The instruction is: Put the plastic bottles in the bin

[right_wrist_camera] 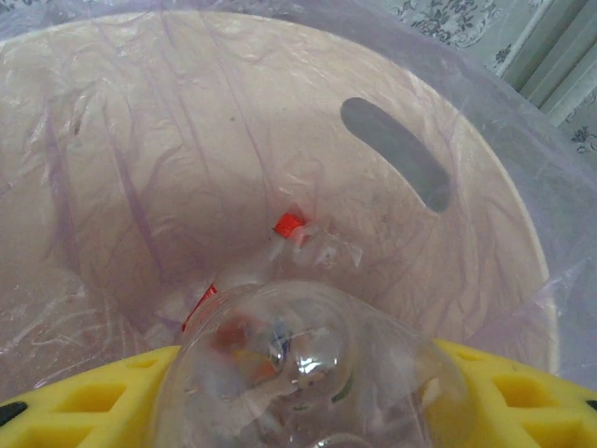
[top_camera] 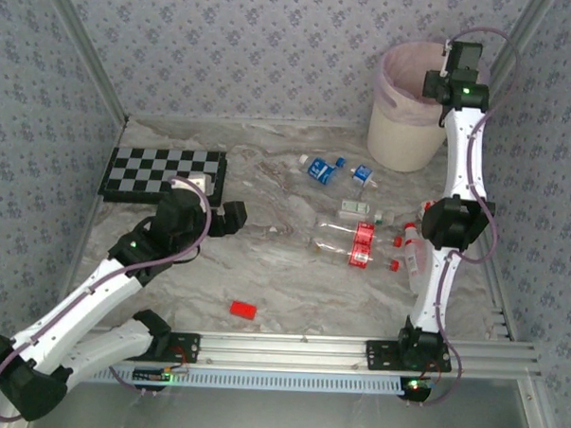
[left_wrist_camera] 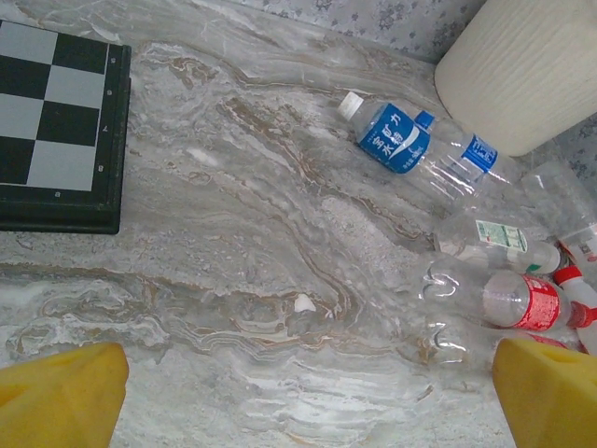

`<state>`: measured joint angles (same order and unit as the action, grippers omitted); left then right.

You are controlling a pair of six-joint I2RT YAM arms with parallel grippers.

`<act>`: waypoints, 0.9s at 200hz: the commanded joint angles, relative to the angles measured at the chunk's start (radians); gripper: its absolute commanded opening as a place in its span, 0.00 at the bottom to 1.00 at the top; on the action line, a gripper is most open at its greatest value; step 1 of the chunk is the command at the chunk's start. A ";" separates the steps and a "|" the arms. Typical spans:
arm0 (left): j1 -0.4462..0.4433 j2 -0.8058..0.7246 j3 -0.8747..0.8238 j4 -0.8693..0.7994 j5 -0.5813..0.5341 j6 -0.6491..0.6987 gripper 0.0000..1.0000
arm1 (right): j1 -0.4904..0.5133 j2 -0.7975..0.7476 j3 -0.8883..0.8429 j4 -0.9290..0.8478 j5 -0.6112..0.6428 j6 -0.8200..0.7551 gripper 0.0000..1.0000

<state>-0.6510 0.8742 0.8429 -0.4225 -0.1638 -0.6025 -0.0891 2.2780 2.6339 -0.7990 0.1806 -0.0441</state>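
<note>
Black-and-grey checkered flat board [top_camera: 164, 174] lies far-left on the marbled tabletop [top_camera: 292, 281]. Small flat red block [top_camera: 243, 310] lies near the front edge.

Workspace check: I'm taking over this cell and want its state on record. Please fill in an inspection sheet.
surface: marbled table, no spill seen.
job's things: several plastic bottles lie on the table's right half; one clear bottle hangs over the bin.
clutter: red block near the front edge; chessboard at far left.
grippers: left gripper open, empty, above the table; right gripper shut on the clear bottle.
cables: a cable loops along each arm, no snag seen.
surroundings: patterned walls, metal rail at the near edge.
</note>
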 commanded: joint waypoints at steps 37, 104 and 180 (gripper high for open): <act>0.001 0.035 0.033 0.028 0.017 0.017 1.00 | 0.014 -0.036 -0.026 -0.222 -0.077 0.010 0.23; 0.001 0.069 0.047 0.046 0.066 0.027 1.00 | 0.039 -0.150 -0.024 -0.525 -0.028 -0.099 0.23; 0.002 0.075 0.072 0.037 0.076 0.034 1.00 | 0.070 -0.141 -0.039 -0.619 -0.068 -0.058 0.22</act>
<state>-0.6502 0.9463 0.8875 -0.3996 -0.0998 -0.5869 -0.0372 2.1349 2.6209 -1.3609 0.1390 -0.1196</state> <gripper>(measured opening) 0.997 0.605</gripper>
